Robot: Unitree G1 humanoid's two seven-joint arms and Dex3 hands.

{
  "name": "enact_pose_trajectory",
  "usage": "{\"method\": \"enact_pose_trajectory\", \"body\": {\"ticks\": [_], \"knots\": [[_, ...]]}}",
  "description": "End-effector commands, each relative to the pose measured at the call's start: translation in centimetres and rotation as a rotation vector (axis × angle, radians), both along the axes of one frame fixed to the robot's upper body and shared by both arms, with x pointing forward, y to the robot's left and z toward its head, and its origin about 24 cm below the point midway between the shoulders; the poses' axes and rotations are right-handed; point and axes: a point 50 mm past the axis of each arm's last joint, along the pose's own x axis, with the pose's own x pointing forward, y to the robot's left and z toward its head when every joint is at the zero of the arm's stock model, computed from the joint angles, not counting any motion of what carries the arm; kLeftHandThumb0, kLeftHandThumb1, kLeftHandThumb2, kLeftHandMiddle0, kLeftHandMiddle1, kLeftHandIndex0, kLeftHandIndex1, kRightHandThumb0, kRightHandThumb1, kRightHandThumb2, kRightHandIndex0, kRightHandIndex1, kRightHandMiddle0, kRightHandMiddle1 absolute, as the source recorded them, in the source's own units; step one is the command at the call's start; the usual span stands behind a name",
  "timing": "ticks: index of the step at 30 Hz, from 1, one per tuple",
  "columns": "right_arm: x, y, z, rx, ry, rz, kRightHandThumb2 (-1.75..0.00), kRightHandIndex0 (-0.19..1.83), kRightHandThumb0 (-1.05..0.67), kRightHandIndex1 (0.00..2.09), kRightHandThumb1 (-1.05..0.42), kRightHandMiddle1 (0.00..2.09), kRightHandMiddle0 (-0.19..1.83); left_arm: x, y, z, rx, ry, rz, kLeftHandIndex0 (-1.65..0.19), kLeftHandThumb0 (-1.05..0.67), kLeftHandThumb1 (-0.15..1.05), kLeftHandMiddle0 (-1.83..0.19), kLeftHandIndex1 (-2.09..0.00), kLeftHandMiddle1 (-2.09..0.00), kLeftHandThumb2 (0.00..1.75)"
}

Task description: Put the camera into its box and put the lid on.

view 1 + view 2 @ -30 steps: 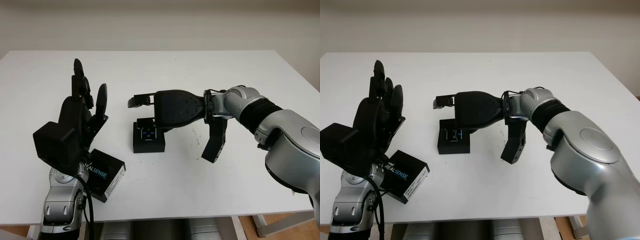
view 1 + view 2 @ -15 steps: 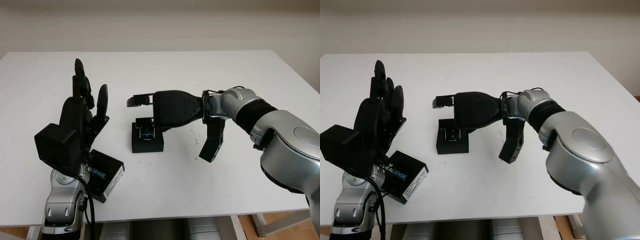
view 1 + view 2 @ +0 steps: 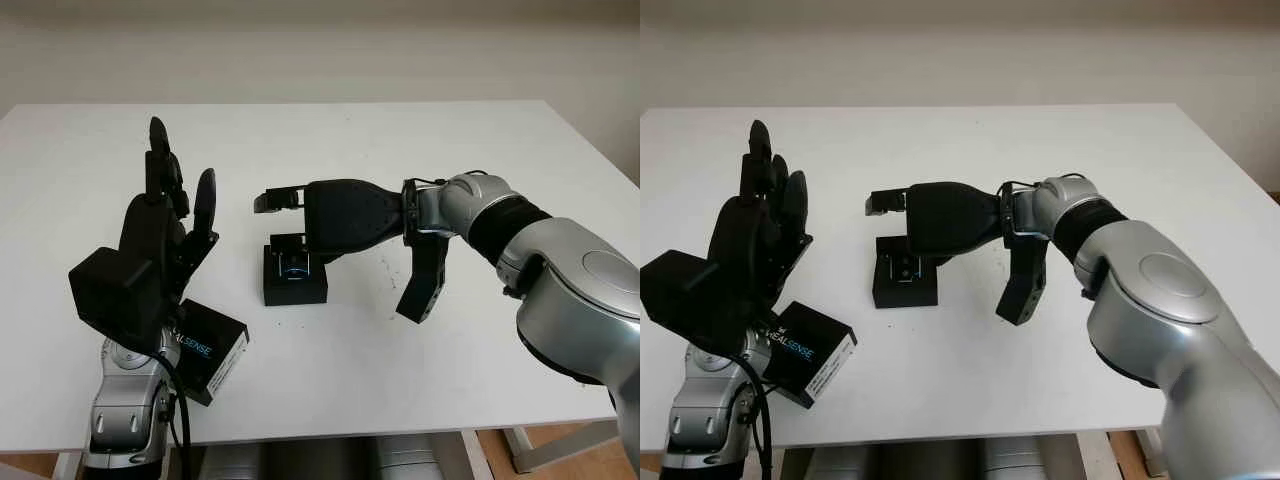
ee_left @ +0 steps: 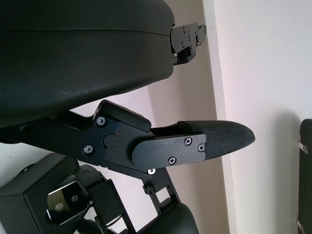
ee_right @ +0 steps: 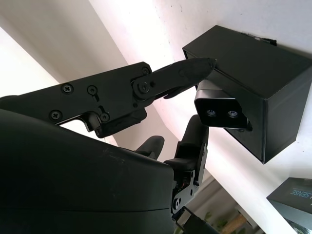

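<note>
Right hand (image 3: 300,215) over the box (image 3: 295,280), fingers pinching the camera (image 5: 219,111) at the box opening. Left hand (image 3: 165,235) open, raised above the lid (image 3: 212,350) at the table's (image 3: 400,140) near-left edge.

White table (image 3: 400,150) carries box (image 3: 295,287) and lid (image 3: 210,350).
</note>
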Motion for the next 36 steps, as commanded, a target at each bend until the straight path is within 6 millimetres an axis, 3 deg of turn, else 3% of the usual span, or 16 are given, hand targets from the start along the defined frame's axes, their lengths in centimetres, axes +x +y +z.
{"method": "enact_pose_trajectory", "body": {"ticks": [1,11,24,36], "knots": [[-0.1,0.7,0.4,-0.002,-0.019,0.032,-0.05,0.09,-0.54,0.85,-0.96,1.16,0.33,0.0,-0.2,0.3,-0.008,-0.014,0.004,0.19,-0.78,1.05,0.19,0.00,0.00,0.55],[-0.3,1.1,-0.1,-0.060,-0.034,0.080,-0.05,-0.01,-0.54,1.04,-0.95,1.39,0.43,0.0,-0.3,0.3,-0.002,-0.021,0.007,0.19,-0.78,1.05,0.19,0.00,0.00,0.55],[-0.6,1.7,-0.2,-0.068,-0.005,0.102,-0.06,0.01,-0.53,1.20,-0.97,1.51,0.45,0.0,-0.4,0.3,0.015,-0.022,0.008,0.19,-0.78,1.05,0.19,0.00,0.00,0.57],[-0.6,1.9,-0.2,-0.072,0.013,0.084,-0.06,0.10,-0.53,1.14,-1.02,1.54,0.42,0.0,-0.4,0.4,-0.003,-0.025,0.012,0.19,-0.78,1.05,0.19,0.00,0.00,0.54]]}}
